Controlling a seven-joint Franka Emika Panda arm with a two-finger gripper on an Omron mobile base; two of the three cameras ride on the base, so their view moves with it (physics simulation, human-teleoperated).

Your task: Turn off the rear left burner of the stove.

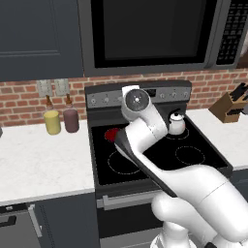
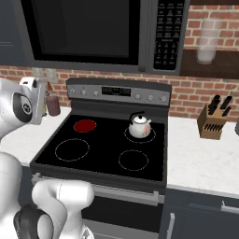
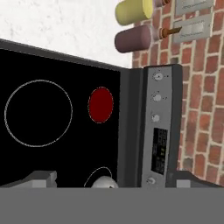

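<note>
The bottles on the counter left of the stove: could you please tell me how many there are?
2: a yellow bottle farther left and a maroon bottle beside it, nearer the stove, both against the brick wall. The arm may hide others.

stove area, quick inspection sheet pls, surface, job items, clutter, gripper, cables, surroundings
surface: white counter on both sides of the stove, black glass top.
job's things: rear left burner glows red, so it is on; the other three zones show thin white rings; knobs and a display sit on the grey back panel.
clutter: white kettle on the rear right zone; yellow bottle and maroon bottle at the wall left of the stove; knife block on the right counter.
grippers: gripper open, holding nothing, aimed at the back panel in the hand view.
cables: nothing seen.
surroundings: microwave above, brick wall, two wall outlets.
</note>
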